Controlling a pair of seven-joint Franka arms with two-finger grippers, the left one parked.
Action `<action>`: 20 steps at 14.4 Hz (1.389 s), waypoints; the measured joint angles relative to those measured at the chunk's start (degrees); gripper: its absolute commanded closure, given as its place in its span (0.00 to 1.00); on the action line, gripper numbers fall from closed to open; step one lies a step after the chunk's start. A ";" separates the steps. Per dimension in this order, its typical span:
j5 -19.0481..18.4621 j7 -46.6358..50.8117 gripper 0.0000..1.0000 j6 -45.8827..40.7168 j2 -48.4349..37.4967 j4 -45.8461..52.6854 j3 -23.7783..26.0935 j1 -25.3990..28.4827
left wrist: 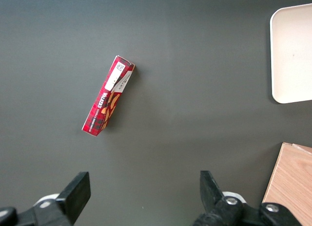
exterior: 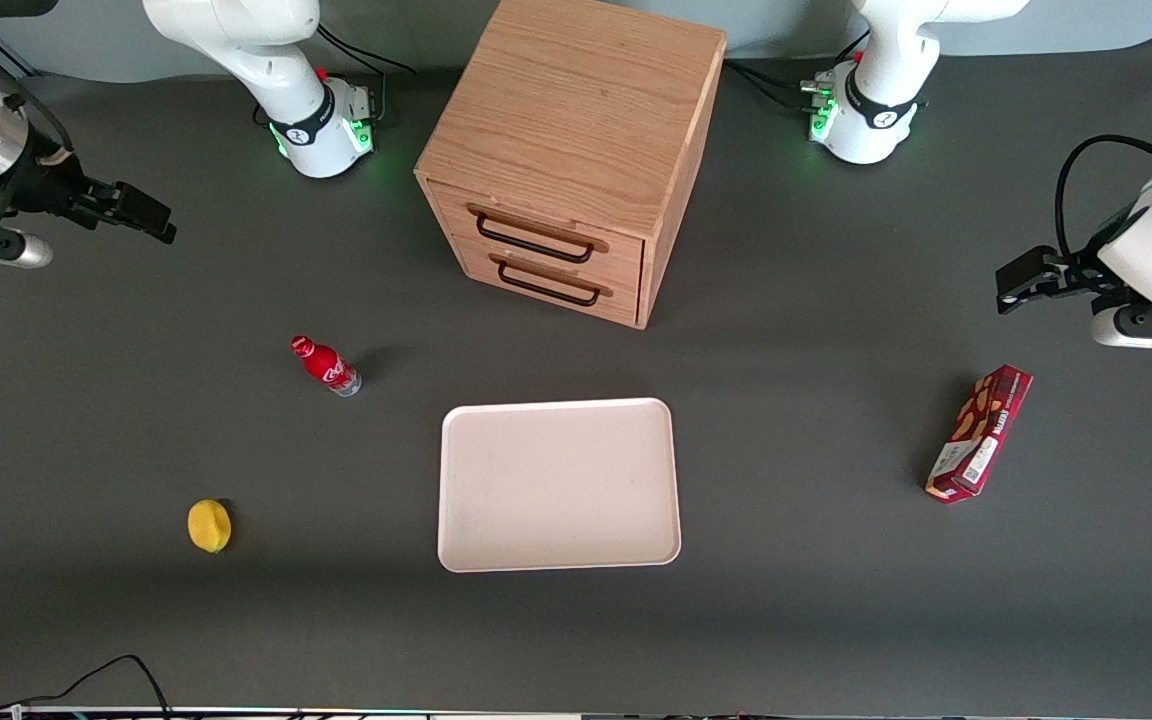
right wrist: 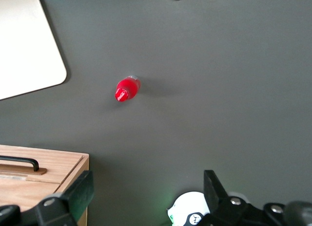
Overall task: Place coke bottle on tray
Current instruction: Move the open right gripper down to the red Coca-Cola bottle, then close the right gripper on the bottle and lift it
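- We hover our gripper (exterior: 151, 215) wide open and empty, well apart from the coke bottle (exterior: 326, 365).
- Reaching step: next we descend on the upright bottle, then carry it to the tray (exterior: 558, 485).

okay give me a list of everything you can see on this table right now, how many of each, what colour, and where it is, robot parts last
coke bottle: one, red with clear bottom, standing on the table toward the working arm's end, apart from the tray.
tray: one, cream-white, mid-table, in front of the cabinet, nothing on it.
lemon: one, yellow, nearer the front camera than the bottle.
snack box: one, dark red, lying toward the parked arm's end.
cabinet: one, light wood with two black-handled drawers, both shut, farther from the front camera than the tray.
grippers: two, black, open, raised well away from the bottle, holding nothing.
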 measured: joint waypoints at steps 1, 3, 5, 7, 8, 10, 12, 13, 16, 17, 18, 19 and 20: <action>0.00 0.00 0.00 -0.25 0.72 0.70 -0.41 0.00; 0.04 0.00 0.00 -1.19 1.38 1.58 -0.59 0.05; 0.97 0.00 0.00 -1.90 1.69 1.66 -0.34 0.55; 2.80 0.00 0.00 -1.10 2.96 0.71 0.67 1.31; 3.24 0.00 0.00 1.63 4.01 -0.96 1.66 1.52; 3.32 0.52 0.00 11.66 6.25 -7.52 4.19 1.66; 3.32 0.73 0.00 23.80 9.04 -15.69 5.44 1.84; 3.31 0.73 0.00 29.17 10.61 -19.11 5.54 1.84; 3.03 0.73 0.13 39.19 13.83 -24.80 5.47 1.74; 2.98 0.73 0.36 40.81 14.59 -25.63 5.46 1.73; 2.95 0.73 0.69 41.84 15.13 -26.10 5.45 1.73; 2.94 0.73 1.00 42.29 15.41 -26.46 5.45 1.73; 2.94 0.73 1.00 42.30 15.45 -26.71 5.45 1.73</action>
